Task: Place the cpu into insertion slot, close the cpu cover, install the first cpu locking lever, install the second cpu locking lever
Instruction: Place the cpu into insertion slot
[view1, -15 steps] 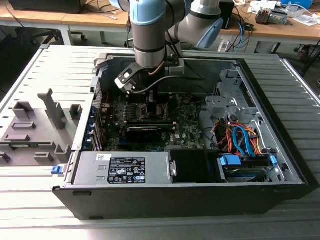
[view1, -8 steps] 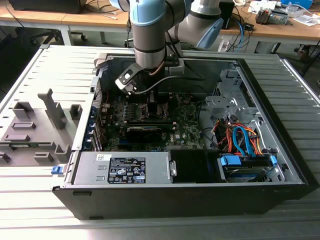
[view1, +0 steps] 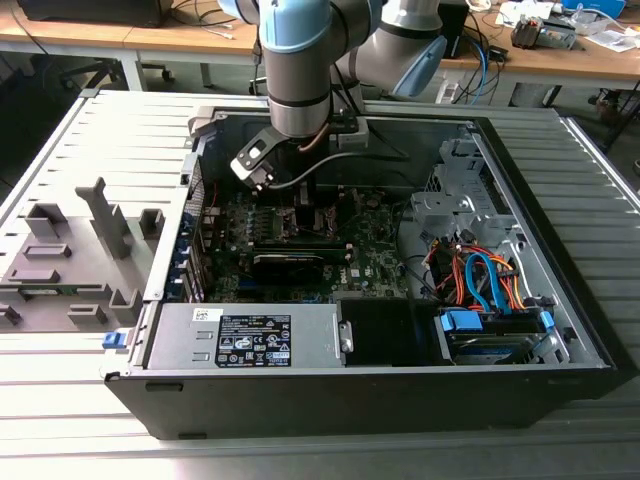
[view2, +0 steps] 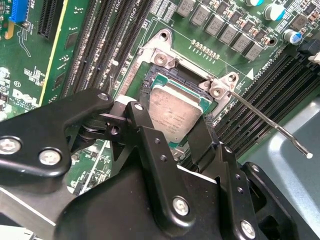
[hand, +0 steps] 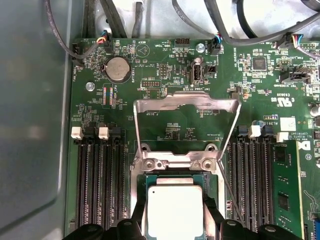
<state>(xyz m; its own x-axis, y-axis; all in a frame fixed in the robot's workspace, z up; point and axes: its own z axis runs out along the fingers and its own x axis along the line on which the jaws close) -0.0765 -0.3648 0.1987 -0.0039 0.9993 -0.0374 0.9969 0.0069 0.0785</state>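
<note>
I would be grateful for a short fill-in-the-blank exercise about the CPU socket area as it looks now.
The gripper is shut on the ___ at the insertion slot.
The cpu cover is not closed but ___.
The motherboard is coloured ___.
Missing words: cpu; open; green.

Under the claw (hand: 175, 222), a green motherboard (hand: 165, 125). Flanking the claw on both sides, banks of long black memory slots (hand: 97, 185). Farther along the board from the claw, a round silver coin battery (hand: 118, 69). In the exterior view, just camera-side of the claw, a black graphics card (view1: 290, 262), then a grey power supply (view1: 245, 335). Well apart from the claw, toward the exterior view's right, blue and orange cables (view1: 480, 280). Toward the exterior view's left, grey fixtures (view1: 70, 250).
</note>
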